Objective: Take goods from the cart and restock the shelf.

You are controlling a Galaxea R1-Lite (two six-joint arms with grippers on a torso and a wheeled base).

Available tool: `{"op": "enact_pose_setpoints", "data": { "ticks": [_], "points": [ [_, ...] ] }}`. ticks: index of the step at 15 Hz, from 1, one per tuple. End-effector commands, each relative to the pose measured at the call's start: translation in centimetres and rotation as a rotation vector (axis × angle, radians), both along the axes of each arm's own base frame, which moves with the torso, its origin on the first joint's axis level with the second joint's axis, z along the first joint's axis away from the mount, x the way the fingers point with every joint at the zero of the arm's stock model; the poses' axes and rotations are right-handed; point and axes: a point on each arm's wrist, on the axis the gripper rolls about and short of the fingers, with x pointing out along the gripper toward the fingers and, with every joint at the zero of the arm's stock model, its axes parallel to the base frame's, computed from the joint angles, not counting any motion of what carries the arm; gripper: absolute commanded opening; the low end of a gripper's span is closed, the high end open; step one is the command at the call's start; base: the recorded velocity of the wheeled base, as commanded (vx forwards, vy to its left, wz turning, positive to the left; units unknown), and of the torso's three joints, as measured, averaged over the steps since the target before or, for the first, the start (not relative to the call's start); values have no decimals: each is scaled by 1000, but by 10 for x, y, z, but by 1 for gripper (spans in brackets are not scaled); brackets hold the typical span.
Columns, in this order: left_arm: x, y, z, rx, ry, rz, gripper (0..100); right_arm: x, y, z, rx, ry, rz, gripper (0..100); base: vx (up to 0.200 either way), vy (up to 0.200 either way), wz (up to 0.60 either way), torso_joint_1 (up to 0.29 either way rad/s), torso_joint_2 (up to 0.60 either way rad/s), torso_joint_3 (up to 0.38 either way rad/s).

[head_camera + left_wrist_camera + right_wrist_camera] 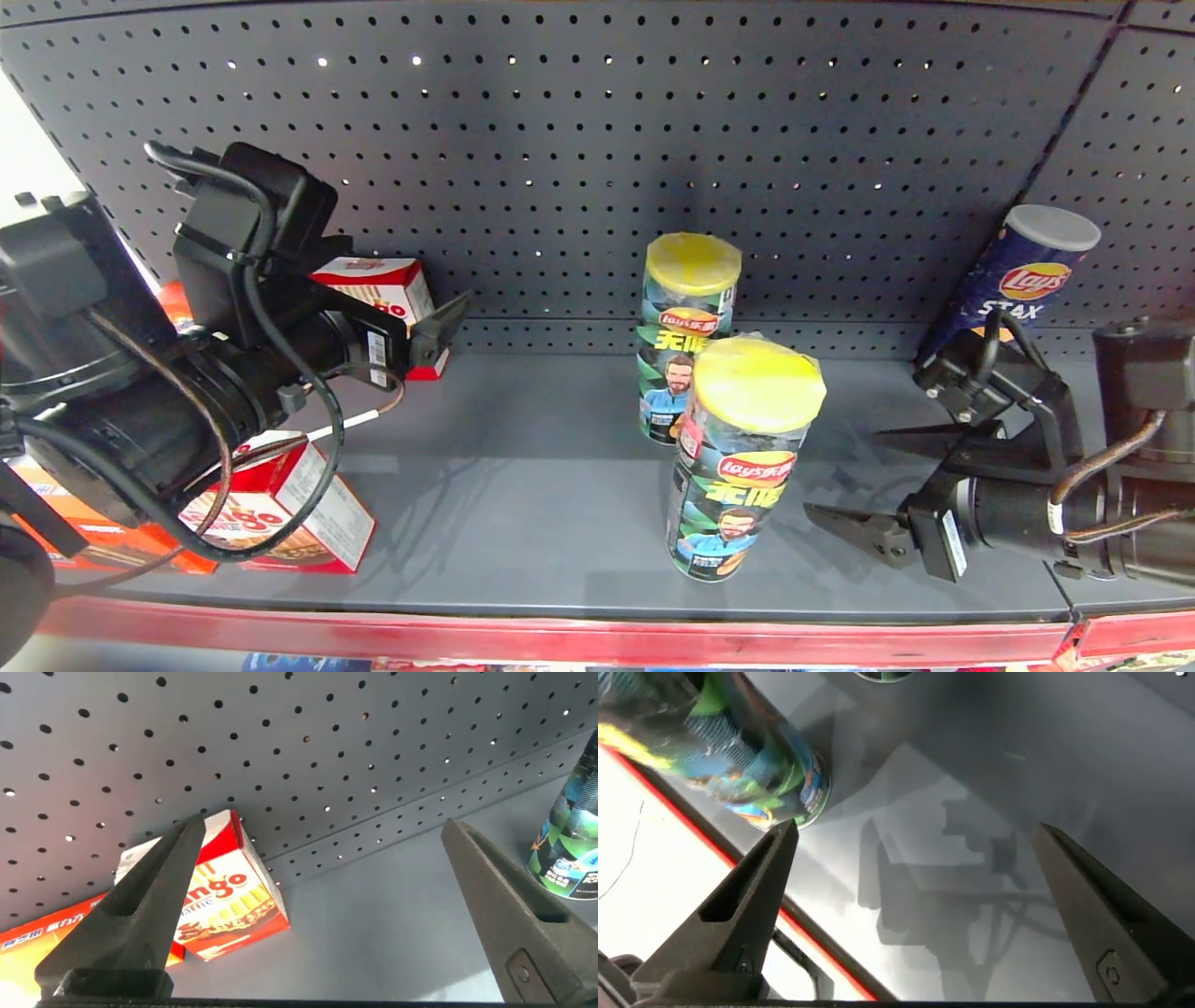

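I have both arms in over the grey metal shelf (523, 485), neither holding anything; the left hand (434, 336), its fingers (159, 905) spread wide, is raised above the shelf's left part and aimed at the dark perforated back panel (560, 140), just in front of a red-and-white cardboard biscuit box (383, 289) standing against that panel; a second red-and-white biscuit box (299, 504) sits nearer the shelf's red front lip (560, 639), beneath the left arm. The right hand (845, 471), likewise spread open and gripping nothing, sits low over the shelf's right part, pointing across at the front yellow-lidded green chip can (738, 457), near but apart from it; the rear yellow-lidded green chip can (686, 336) stands upright just behind; a blue grey-lidded chip can (1018, 280) leans on the panel at far right.
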Motion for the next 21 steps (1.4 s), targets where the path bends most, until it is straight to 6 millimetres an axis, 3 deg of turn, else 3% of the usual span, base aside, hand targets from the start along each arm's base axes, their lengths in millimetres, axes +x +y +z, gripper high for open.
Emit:
{"op": "enact_pose_setpoints", "data": {
  "ticks": [1, 10, 21],
  "points": [
    [0, 0, 1, -2, -4, 0, 100, 8, 5, -4, -10, 17, 1, 100, 0, 0, 0, 0, 0, 0],
    [2, -2, 3, -3, -10, -3, 100, 18, 28, -6, -14, 22, 60, 100, 0, 0, 0, 0, 0, 0],
    [2, -2, 4, -4, -14, -3, 100, 20, 30, -3, -9, 14, 61, 100, 0, 0, 0, 0, 0, 0]
  ]
}}
